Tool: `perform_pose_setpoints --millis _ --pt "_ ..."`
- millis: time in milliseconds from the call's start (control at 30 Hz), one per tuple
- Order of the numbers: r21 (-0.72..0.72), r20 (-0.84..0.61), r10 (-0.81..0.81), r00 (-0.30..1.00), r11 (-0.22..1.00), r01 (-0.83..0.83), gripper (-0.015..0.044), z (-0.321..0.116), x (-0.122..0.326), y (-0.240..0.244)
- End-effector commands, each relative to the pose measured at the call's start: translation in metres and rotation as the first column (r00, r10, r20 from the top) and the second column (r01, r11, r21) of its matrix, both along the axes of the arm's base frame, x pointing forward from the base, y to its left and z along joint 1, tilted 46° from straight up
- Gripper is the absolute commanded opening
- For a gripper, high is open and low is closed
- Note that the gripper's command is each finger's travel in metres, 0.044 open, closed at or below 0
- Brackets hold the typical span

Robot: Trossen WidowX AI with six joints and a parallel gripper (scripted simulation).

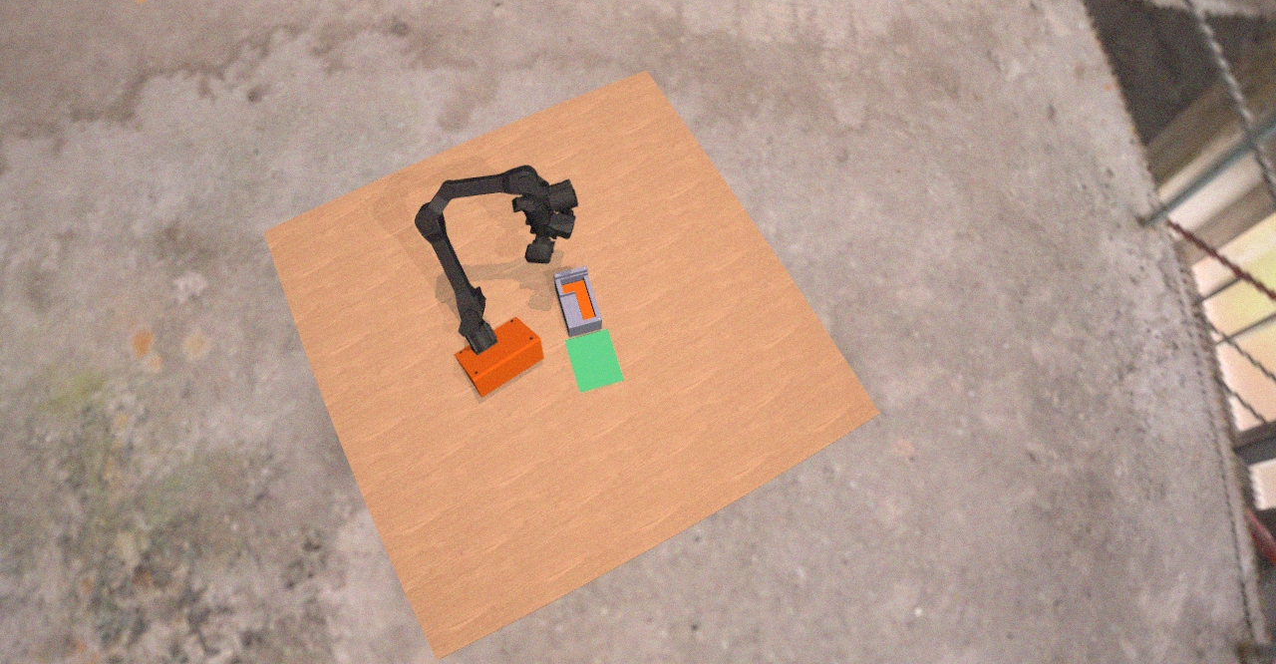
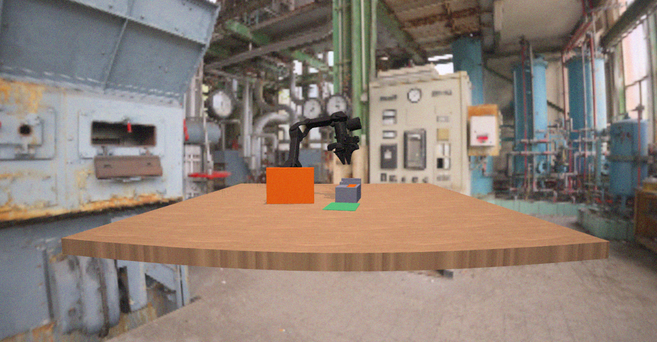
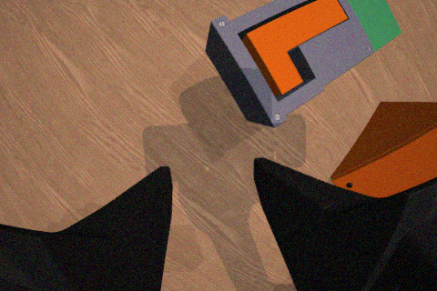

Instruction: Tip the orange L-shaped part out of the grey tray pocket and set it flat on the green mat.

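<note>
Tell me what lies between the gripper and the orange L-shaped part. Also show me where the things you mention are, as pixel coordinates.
Between the gripper (image 1: 551, 253) (image 2: 344, 163) (image 3: 213, 173) and the orange part (image 1: 584, 299) (image 2: 351, 185) (image 3: 291, 34), the wrist view shows the near rim of the grey tray (image 1: 569, 317) (image 2: 347, 194) (image 3: 255, 70) and bare, shadowed wood.

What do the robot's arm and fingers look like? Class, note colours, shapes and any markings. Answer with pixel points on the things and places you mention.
The arm (image 1: 455, 271) (image 2: 295, 149) is black to dark grey, built of slim straight links with chunky rounded joints. Its gripper (image 1: 550, 245) (image 2: 344, 163) (image 3: 213, 173) has two matt black fingers, broad at the root and narrowing to blunt tips. No cable, label or bright marking can be made out on either.
</note>
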State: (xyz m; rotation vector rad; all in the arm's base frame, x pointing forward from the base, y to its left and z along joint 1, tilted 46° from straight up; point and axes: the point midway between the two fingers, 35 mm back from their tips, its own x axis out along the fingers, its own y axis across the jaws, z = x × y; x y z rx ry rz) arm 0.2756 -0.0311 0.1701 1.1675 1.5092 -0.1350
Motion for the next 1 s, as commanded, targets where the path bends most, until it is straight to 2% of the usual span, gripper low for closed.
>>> perform_pose_setpoints --millis 0,100,633,967 --pt "0.057 0.188 0.379 0.906 0.917 -0.395 0.0180 -0.045 0.018 -0.042" --pt "0.067 0.227 0.425 0.876 0.891 -0.449 0.0180 -0.054 0.019 -0.048" --pt "0.067 0.227 0.425 0.876 0.891 -0.449 0.0180 -0.056 0.019 -0.046" --pt "0.068 0.229 0.425 0.876 0.891 -0.449 0.0180 -0.106 0.020 0.005"
